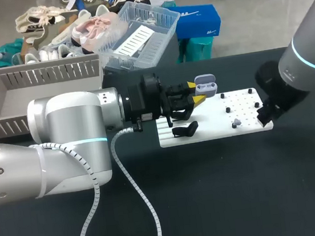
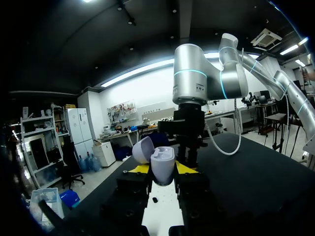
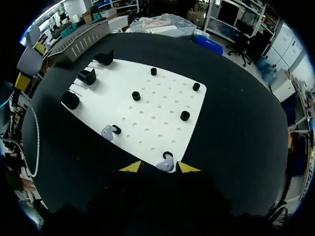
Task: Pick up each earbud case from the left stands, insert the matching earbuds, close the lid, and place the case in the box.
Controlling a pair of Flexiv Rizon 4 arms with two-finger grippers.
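Note:
My left gripper (image 1: 196, 92) is shut on a lavender earbud case (image 1: 205, 83), held above the white board's (image 1: 216, 131) back left with the lid open. In the left wrist view the case (image 2: 162, 168) sits upright between the yellow tips, lid (image 2: 142, 149) tipped back. My right gripper (image 3: 159, 167) stands open at the board's (image 3: 147, 93) near edge, with one lavender earbud (image 3: 166, 163) between its tips, touching neither. A second earbud (image 3: 108, 132) lies by a peg further along the board. In the head view my right arm (image 1: 290, 76) hides its own fingers.
Black case stands (image 3: 87, 76) line the board's left end, one (image 1: 185, 130) low under my left gripper. Small black pegs (image 3: 185, 115) dot the board. A grey slatted box (image 1: 38, 86) stands at the table's back left.

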